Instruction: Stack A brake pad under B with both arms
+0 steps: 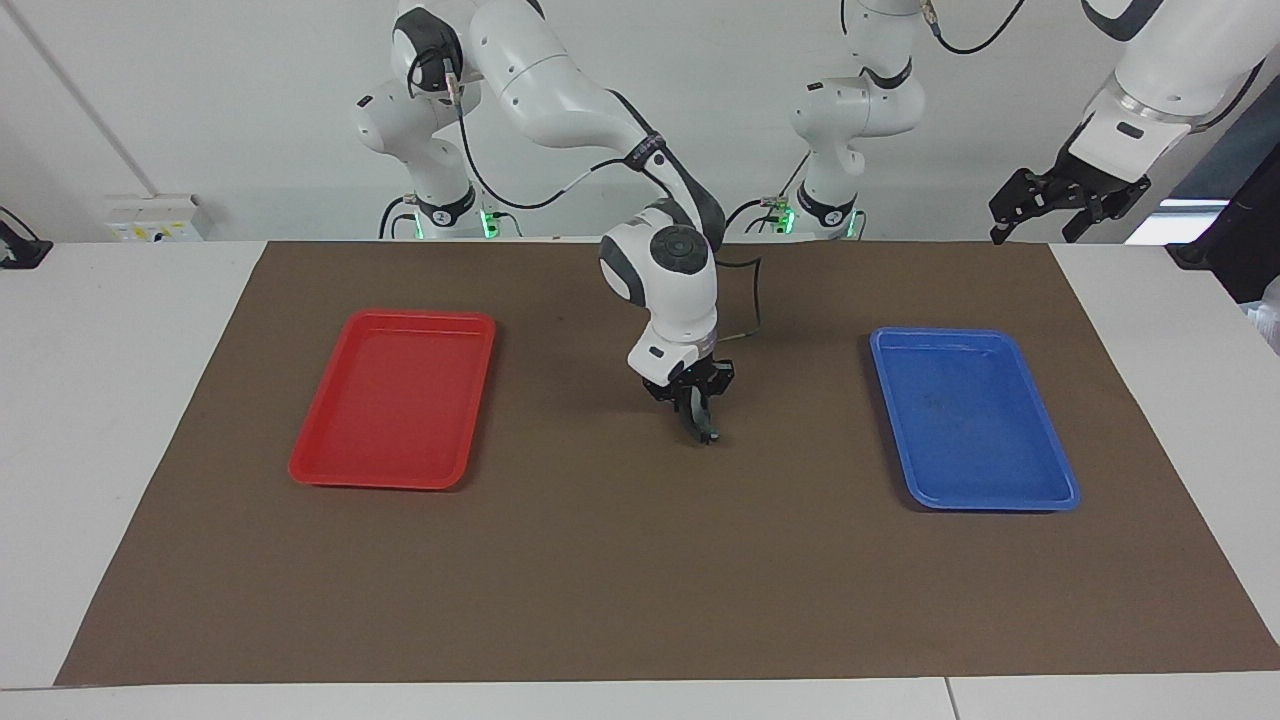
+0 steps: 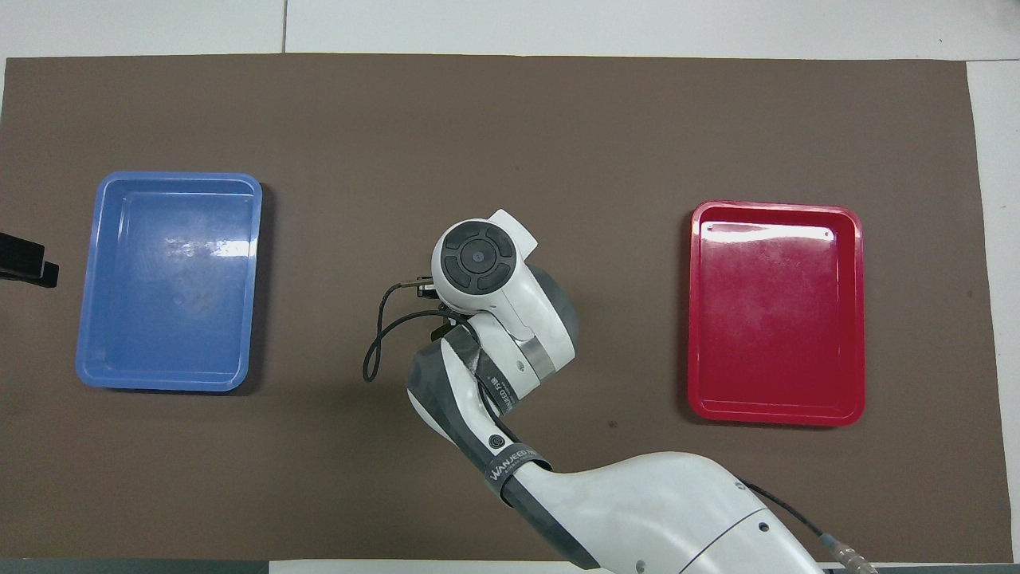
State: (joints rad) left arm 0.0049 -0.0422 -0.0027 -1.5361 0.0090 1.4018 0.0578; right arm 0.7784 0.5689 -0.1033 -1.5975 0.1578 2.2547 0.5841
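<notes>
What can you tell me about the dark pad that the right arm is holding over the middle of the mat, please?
Only a little of the pad shows: a thin, dark grey to black, curved strip hanging nearly edge-on below the right gripper, which is shut on its upper part. It looks hard and matte, like metal or pressed composite. It points down toward the brown mat, between the red tray and the blue tray; whether its lower tip touches the mat cannot be told. In the overhead view the arm's wrist hides it entirely.
</notes>
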